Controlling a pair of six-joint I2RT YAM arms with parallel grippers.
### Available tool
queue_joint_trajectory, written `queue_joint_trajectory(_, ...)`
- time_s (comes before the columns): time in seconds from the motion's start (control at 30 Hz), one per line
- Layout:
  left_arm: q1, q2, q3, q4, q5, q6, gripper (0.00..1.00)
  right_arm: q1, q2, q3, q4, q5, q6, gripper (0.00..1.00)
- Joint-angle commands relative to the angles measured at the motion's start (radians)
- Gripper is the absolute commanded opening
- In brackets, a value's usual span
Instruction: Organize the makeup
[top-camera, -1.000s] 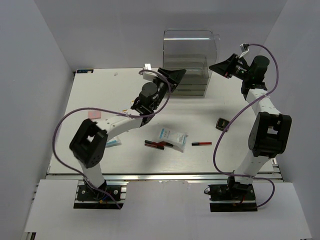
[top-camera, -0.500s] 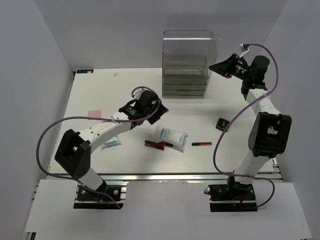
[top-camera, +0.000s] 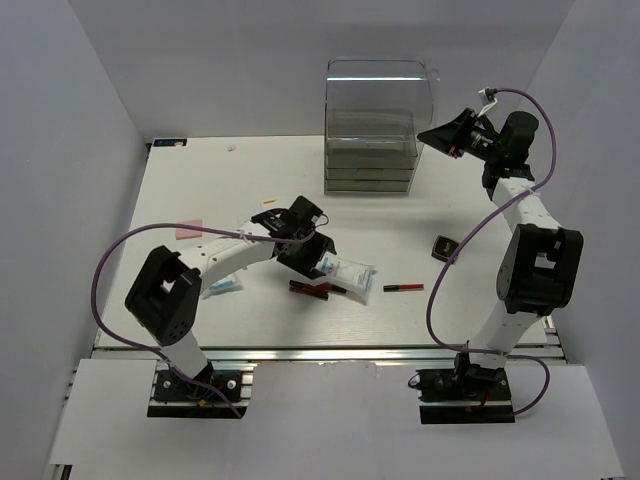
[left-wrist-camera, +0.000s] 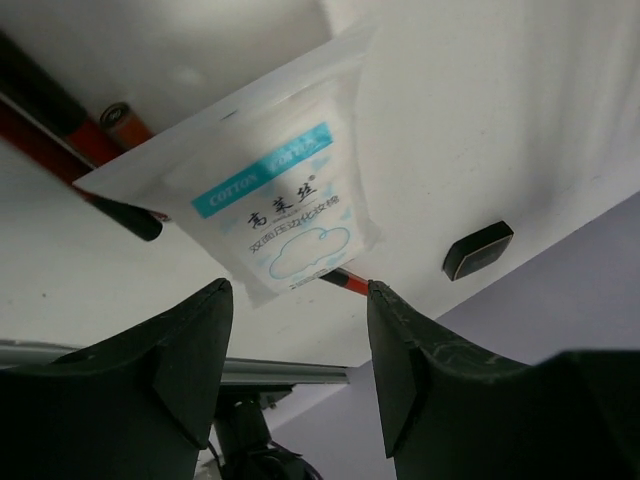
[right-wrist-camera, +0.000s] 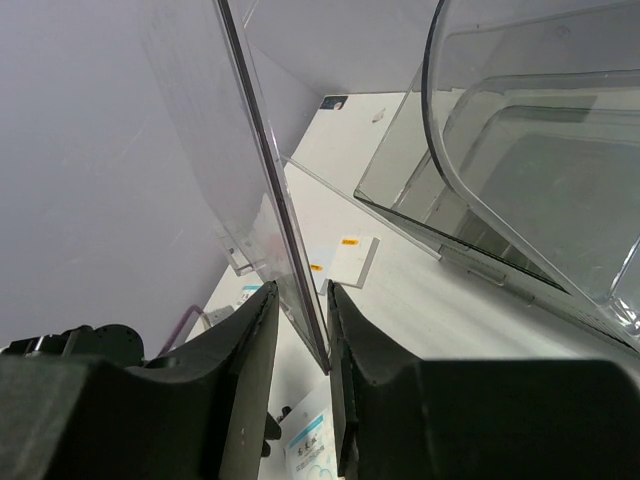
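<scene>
On the far left of the table a pink square lies alone, well apart from the work. Nearer the middle, the left claw hangs low with its jaws apart and nothing between them, its fingers framing the near end of a white-and-blue packet. The pose suggests it is lining up to pick the packet up. The packet lies flat and partly covers a pair of red-and-black sticks. That overlap is probably why it is being approached first. Further right, a single red stick and a black compact lie loose on the table, well apart from each other. At the back stands the clear box, with no makeup visibly inside it. At the right edge, the right claw is raised beside the box's upper corner and clamped on the edge of a clear panel. It appears to be holding the panel away from the box so that items can go in. By this reading the sorting has barely begun.
</scene>
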Motion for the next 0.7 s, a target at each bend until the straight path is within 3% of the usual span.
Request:
queue_joint_trajectory(0.0, -0.019, -0.007, 0.032, -0.041, 0.04, -0.131, 0.65, 0.009, -0.015, 0.047, 0.036, 0.002, -0.007, 0.31)
queue_joint_trajectory(0.27, -0.032, 0.117, 0.136, -0.144, 0.082, -0.127, 0.61, 0.009, -0.009, 0.043, 0.038, 0.002, -0.004, 0.31)
queue_joint_trajectory(0.67, -0.035, 0.192, 0.153, -0.124, 0.12, -0.107, 0.57, 0.009, 0.0, 0.052, 0.039, -0.001, 0.001, 0.31)
